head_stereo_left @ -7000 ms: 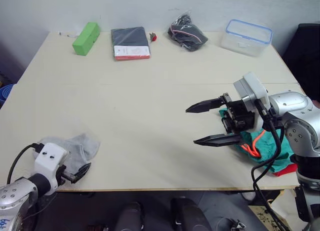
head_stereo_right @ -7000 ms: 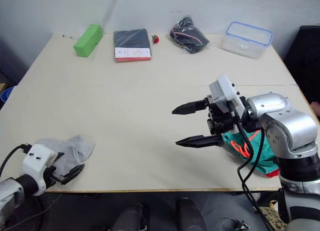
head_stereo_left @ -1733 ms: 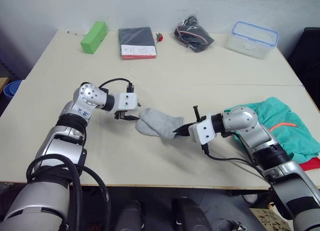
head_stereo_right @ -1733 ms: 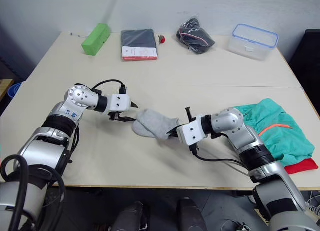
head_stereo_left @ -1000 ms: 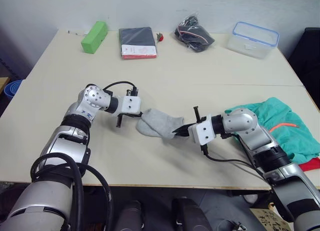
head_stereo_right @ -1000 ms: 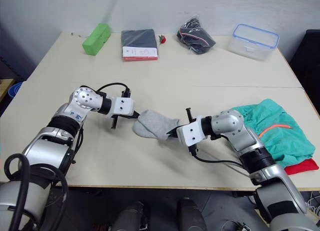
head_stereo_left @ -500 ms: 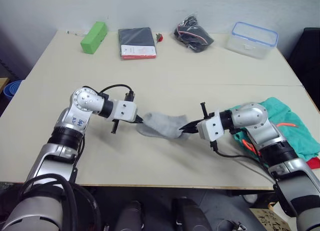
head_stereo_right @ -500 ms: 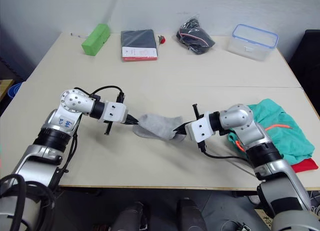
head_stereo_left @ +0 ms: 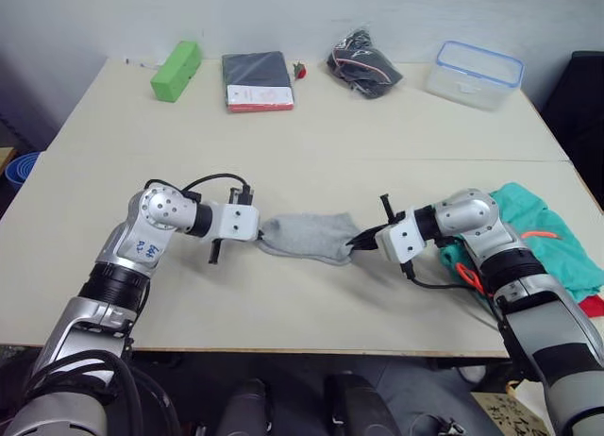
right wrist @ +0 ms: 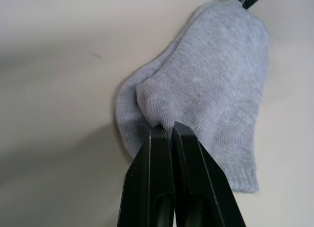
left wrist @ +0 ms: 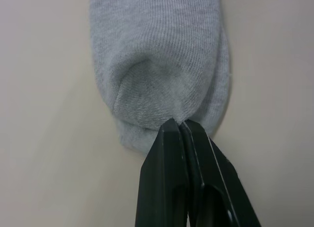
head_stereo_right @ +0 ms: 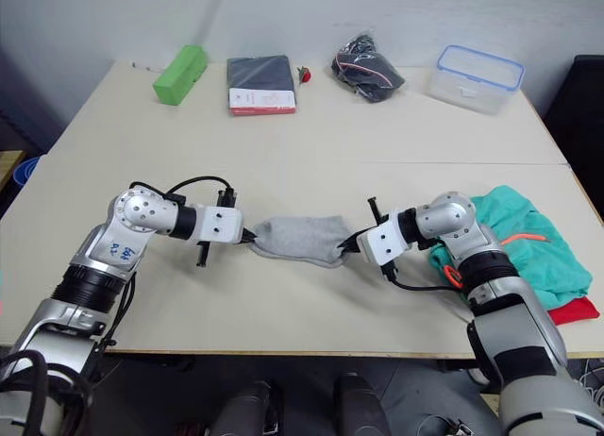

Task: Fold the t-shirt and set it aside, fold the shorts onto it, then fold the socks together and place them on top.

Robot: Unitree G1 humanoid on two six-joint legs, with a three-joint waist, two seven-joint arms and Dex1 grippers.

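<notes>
Right, I have the socks (head_stereo_left: 307, 237) strung between both arms, low over the middle of the worktop (head_stereo_left: 311, 125). The left gripper (head_stereo_left: 260, 233) has its jaws pressed together on a pinch of knit at one end, and the right gripper (head_stereo_left: 358, 242) has its jaws nipped tight on the other end, so the grey fabric spans the gap from one set of jaws to the other. I judge I'm holding it this way to keep the pair flat and aligned, one sock lying on the other, ready for folding end to end.

The shorts (head_stereo_left: 552, 243) lie just behind my right arm, well outboard of its jaws, with the orange drawstring (head_stereo_left: 469, 274) showing and a corner of the t-shirt (head_stereo_left: 593, 307) peeking out underneath. That stack is where the socks must end up, so the first two folds look done. Next I'd bring one set of jaws over toward the other without letting the layers slip apart.
</notes>
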